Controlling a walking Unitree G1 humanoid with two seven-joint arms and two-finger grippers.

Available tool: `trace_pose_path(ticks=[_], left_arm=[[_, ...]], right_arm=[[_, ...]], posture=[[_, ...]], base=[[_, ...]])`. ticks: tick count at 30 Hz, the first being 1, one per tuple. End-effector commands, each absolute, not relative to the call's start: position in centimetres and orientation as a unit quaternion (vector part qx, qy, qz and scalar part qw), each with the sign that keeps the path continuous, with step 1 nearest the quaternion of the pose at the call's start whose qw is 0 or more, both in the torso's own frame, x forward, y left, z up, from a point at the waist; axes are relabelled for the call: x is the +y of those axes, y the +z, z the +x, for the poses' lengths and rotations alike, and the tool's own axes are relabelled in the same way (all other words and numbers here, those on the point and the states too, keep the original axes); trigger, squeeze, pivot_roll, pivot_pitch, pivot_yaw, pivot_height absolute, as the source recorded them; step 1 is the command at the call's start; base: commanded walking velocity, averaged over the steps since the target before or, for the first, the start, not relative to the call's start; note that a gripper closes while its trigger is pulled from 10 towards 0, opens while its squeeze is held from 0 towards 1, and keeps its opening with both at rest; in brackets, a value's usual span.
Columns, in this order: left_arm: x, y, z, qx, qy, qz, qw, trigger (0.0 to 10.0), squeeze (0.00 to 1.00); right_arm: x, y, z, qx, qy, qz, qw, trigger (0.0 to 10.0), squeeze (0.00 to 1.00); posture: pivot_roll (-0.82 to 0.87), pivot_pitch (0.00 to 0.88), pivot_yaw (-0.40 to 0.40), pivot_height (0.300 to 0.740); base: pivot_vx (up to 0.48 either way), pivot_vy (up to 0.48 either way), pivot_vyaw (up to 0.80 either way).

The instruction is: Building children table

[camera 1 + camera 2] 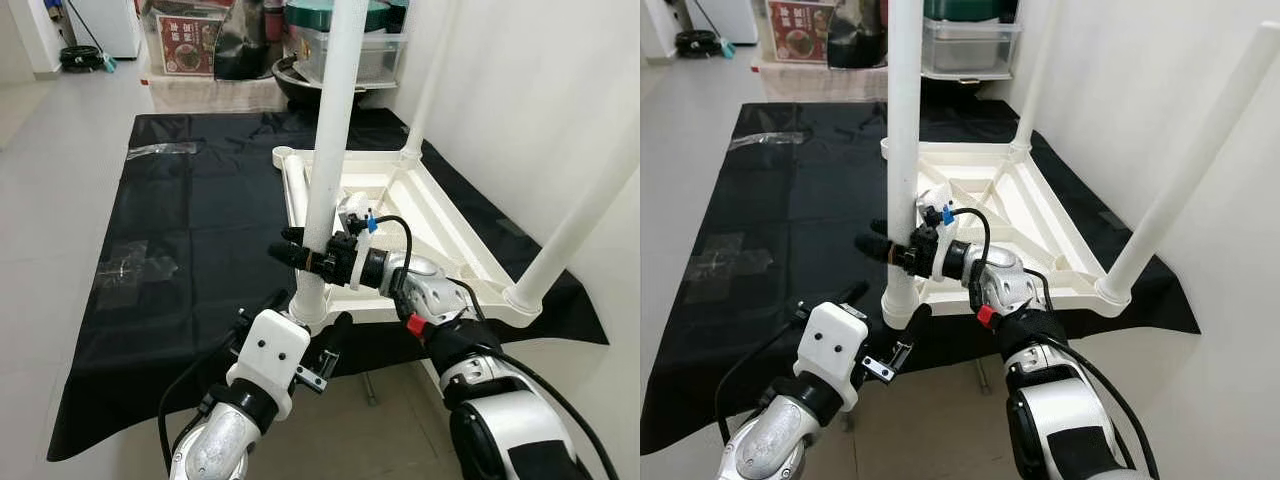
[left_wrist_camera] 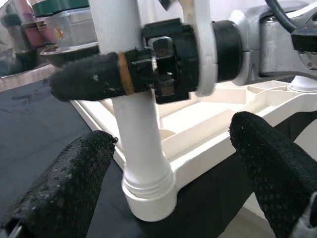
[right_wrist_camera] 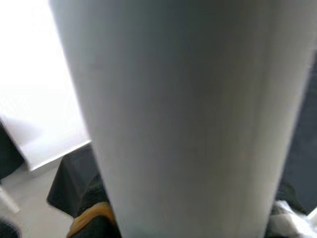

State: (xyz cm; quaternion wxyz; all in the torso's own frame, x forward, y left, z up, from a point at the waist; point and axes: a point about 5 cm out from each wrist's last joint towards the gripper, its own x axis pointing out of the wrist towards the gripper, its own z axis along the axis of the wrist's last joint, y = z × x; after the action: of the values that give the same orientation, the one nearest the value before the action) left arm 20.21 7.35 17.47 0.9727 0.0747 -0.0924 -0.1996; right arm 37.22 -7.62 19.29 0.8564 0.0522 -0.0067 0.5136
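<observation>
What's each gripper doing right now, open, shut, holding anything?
Left gripper: open, fingers either side of the table leg's base, not gripping.
Right gripper: shut on the table leg.

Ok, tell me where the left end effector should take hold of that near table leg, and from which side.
Probably low on the near leg, just above its threaded collar, coming in from the robot's side. The left end effector already stands open astride it there, the round shaft suits a pinch, and the right end effector occupies the shaft higher up.
</observation>
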Motion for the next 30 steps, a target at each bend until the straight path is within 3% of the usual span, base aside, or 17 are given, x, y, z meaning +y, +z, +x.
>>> trace_pose_path(ticks=[1, 2, 3, 4, 5, 7, 9, 13, 17, 18, 19, 24, 25, 27, 28, 30], left_arm=[[7.4, 17.4, 20.2, -0.09, -0.196, 0.08, 0.973, 10.0, 0.0], [7.4, 17.4, 20.2, -0.09, -0.196, 0.08, 0.973, 10.0, 0.0], [7.5, 17.4, 20.2, -0.09, -0.196, 0.08, 0.973, 10.0, 0.0], [7.5, 17.3, 20.2, -0.09, -0.196, 0.08, 0.973, 10.0, 0.0], [7.5, 17.3, 20.2, -0.09, -0.196, 0.08, 0.973, 10.0, 0.0], [7.4, 17.3, 20.1, -0.089, -0.198, 0.08, 0.973, 10.0, 0.0], [7.4, 17.3, 20.1, -0.089, -0.198, 0.08, 0.973, 10.0, 0.0], [7.4, 17.3, 20.2, -0.089, -0.2, 0.08, 0.972, 10.0, 0.0], [7.5, 17.3, 20.2, -0.089, -0.199, 0.081, 0.973, 10.0, 0.0], [7.5, 17.3, 20.2, -0.089, -0.199, 0.081, 0.973, 10.0, 0.0], [7.5, 17.3, 20.2, -0.089, -0.199, 0.08, 0.973, 10.0, 0.0], [7.4, 17.2, 20.1, -0.089, -0.199, 0.08, 0.973, 10.0, 0.0], [7.4, 17.2, 20.1, -0.089, -0.198, 0.08, 0.973, 10.0, 0.0], [7.4, 17.2, 20.1, -0.089, -0.198, 0.08, 0.973, 10.0, 0.0], [7.4, 17.2, 20.1, -0.089, -0.198, 0.08, 0.973, 10.0, 0.0], [7.4, 17.2, 20.1, -0.089, -0.198, 0.08, 0.973, 10.0, 0.0]], right_arm=[[-8.7, 19.4, 38.4, -0.006, 0.418, 0.067, 0.906, 0.0, 0.0], [-8.7, 19.4, 38.4, -0.006, 0.418, 0.067, 0.906, 0.0, 0.0], [-9.7, 18.9, 39.3, 0.005, 0.281, 0.05, 0.958, 0.0, 0.0], [-10.1, 18.7, 39.5, 0.005, 0.228, 0.037, 0.973, 0.0, 0.0], [-10.1, 18.7, 39.5, 0.005, 0.228, 0.037, 0.973, 0.0, 0.0], [-11.7, 18.0, 39.5, 0.025, 0.09, 0.041, 0.995, 0.0, 0.0], [-11.7, 18.0, 39.5, 0.025, 0.09, 0.041, 0.995, 0.0, 0.0], [-12.1, 16.9, 37.9, 0.058, -0.062, 0.074, 0.994, 0.0, 0.0], [-10.8, 17.0, 37.4, 0.06, -0.067, 0.11, 0.99, 0.0, 0.0], [-10.0, 17.4, 37.5, 0.048, -0.044, 0.124, 0.99, 10.0, 0.0], [-9.5, 17.9, 37.7, 0.026, -0.025, 0.13, 0.991, 10.0, 1.0], [-9.2, 19.3, 38.1, -0.038, 0.01, 0.107, 0.993, 10.0, 1.0], [-9.3, 19.7, 38.4, -0.058, 0.043, 0.097, 0.993, 10.0, 0.11], [-9.3, 19.9, 38.4, -0.068, 0.061, 0.091, 0.992, 10.0, 0.11], [-9.3, 20.0, 38.5, -0.066, 0.109, 0.111, 0.986, 10.0, 0.0], [-9.3, 20.0, 38.5, -0.066, 0.109, 0.111, 0.986, 10.0, 0.0]], posture=[[0.15, 0.038, -0.111, 0.74], [0.15, 0.038, -0.111, 0.74], [0.14, 0.037, -0.106, 0.74], [0.14, 0.037, -0.106, 0.74], [0.14, 0.037, -0.106, 0.74], [0.14, 0.037, -0.105, 0.74], [0.14, 0.037, -0.105, 0.74], [0.15, 0.036, -0.105, 0.74], [0.14, 0.036, -0.103, 0.74], [0.15, 0.035, -0.106, 0.74], [0.15, 0.034, -0.104, 0.74], [0.14, 0.032, -0.106, 0.74], [0.15, 0.028, -0.106, 0.74], [0.15, 0.028, -0.106, 0.74], [0.15, 0.026, -0.107, 0.74], [0.15, 0.026, -0.107, 0.74]], base=[[0.0, 0.0, 0.0], [0.0, 0.0, 0.0], [0.0, 0.0, 0.0], [0.0, 0.0, 0.0], [0.0, 0.0, 0.0], [0.0, 0.0, 0.0], [0.0, 0.0, 0.0], [0.0, 0.0, 0.0], [0.0, 0.0, 0.0], [0.0, 0.0, 0.0], [0.0, 0.0, 0.0], [0.0, 0.0, 0.0], [0.0, 0.0, 0.0], [0.0, 0.0, 0.0], [0.0, 0.0, 0.0], [0.0, 0.0, 0.0]])
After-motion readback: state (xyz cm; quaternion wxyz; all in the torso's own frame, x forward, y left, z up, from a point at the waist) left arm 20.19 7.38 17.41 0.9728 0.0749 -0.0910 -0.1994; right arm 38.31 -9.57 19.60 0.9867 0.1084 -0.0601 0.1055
